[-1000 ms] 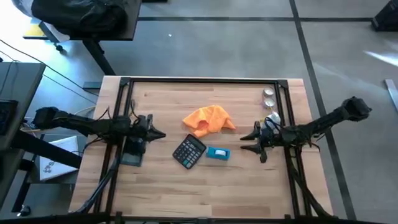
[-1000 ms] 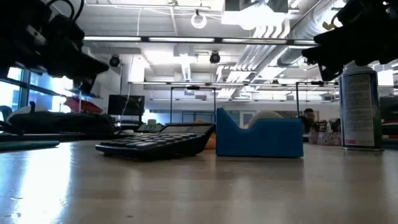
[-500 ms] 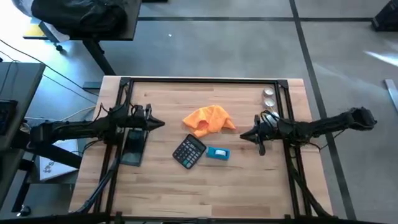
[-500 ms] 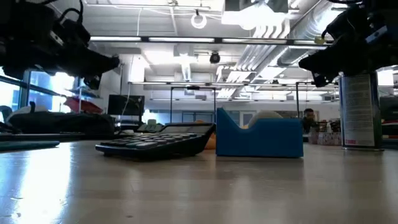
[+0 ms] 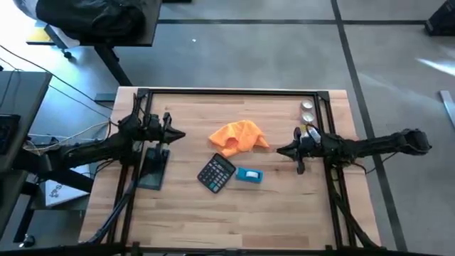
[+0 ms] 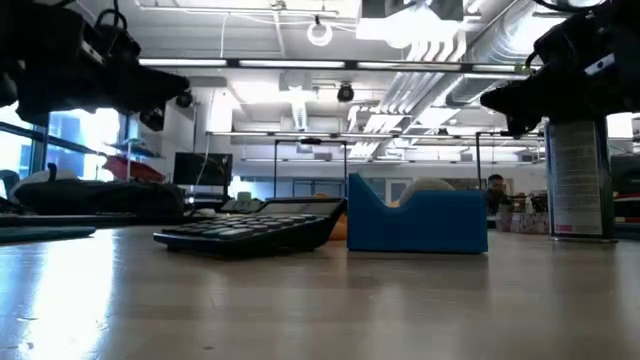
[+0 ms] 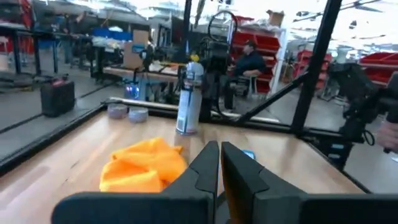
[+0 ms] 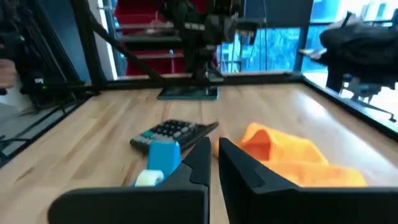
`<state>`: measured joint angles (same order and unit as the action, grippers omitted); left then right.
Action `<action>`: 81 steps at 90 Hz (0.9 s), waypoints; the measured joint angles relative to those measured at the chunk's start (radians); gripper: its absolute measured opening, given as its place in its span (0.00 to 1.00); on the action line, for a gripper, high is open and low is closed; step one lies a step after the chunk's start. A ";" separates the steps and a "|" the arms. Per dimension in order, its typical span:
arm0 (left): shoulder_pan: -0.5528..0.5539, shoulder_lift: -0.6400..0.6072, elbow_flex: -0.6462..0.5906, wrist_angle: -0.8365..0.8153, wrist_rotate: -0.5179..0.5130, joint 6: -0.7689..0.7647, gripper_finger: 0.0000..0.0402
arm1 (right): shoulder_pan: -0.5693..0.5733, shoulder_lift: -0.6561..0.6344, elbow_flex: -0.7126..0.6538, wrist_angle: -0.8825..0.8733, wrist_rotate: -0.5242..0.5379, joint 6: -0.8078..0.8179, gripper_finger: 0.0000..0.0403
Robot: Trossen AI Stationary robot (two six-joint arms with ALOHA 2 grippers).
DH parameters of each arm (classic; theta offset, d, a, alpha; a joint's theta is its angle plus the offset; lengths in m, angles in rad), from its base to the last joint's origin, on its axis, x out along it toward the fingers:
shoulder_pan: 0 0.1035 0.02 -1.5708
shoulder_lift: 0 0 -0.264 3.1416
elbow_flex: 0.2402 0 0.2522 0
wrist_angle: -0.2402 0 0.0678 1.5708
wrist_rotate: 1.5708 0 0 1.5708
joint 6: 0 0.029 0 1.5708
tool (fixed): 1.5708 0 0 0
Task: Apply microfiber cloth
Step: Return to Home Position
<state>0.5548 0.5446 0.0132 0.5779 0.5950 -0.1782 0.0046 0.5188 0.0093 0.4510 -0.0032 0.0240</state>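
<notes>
Wooden tabletop (image 5: 284, 213): microfiber cloth (image 5: 238, 136) lies crumpled between left gripper (image 5: 176, 135) and right gripper (image 5: 282, 151), both pressed together, empty. Looks soft, light; pinch a raised fold.

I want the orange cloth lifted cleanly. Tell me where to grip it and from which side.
Grip the bunched fold at the middle of the microfiber cloth from straight above, jaws across the ridge. It lies crumpled, so folds stand off the table, while its edges lie flat. The calculator close by would likely crowd a low approach.
</notes>
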 joint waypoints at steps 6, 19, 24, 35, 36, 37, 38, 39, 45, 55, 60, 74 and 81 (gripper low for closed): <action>0.008 0.005 0.000 -0.023 0.022 0.000 0.00 | -0.004 -0.036 0.000 -0.032 -0.004 0.011 0.00; 0.008 0.007 0.000 -0.037 0.014 0.046 0.00 | -0.005 -0.127 0.000 -0.081 0.015 -0.014 0.00; 0.008 0.008 0.000 -0.043 -0.003 0.069 0.00 | -0.005 -0.164 0.000 -0.098 0.033 -0.025 0.00; 0.008 0.007 0.000 -0.065 -0.006 0.108 0.00 | -0.005 -0.235 0.000 -0.121 0.038 -0.032 0.00; 0.008 0.007 0.000 -0.067 -0.006 0.109 0.00 | -0.005 -0.241 0.000 -0.121 0.038 -0.032 0.00; 0.008 0.008 0.000 -0.068 -0.006 0.111 0.00 | -0.005 -0.247 0.000 -0.121 0.038 -0.032 0.00; 0.008 0.008 0.000 -0.069 -0.006 0.112 0.00 | -0.005 -0.252 0.000 -0.122 0.038 -0.032 0.00; 0.008 0.008 0.000 -0.070 -0.006 0.113 0.00 | -0.005 -0.256 0.000 -0.122 0.038 -0.032 0.00; 0.008 0.007 0.000 -0.071 -0.006 0.126 0.00 | -0.005 -0.280 0.000 -0.138 0.035 -0.032 0.00; 0.008 0.007 0.000 -0.074 -0.006 0.141 0.00 | -0.005 -0.303 0.000 -0.165 0.034 -0.032 0.00; 0.008 0.007 0.000 -0.074 -0.006 0.145 0.00 | -0.005 -0.308 0.000 -0.179 0.033 -0.027 0.00; 0.008 0.007 0.000 -0.074 -0.007 0.149 0.00 | -0.005 -0.329 0.000 -0.181 0.009 -0.037 0.00; 0.008 0.007 0.000 -0.074 -0.020 0.149 0.00 | -0.005 -0.361 -0.001 -0.233 0.010 -0.041 0.00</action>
<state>0.5625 0.5514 0.0132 0.5041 0.5747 -0.0293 -0.0006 0.1576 0.0086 0.2177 0.0069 -0.0166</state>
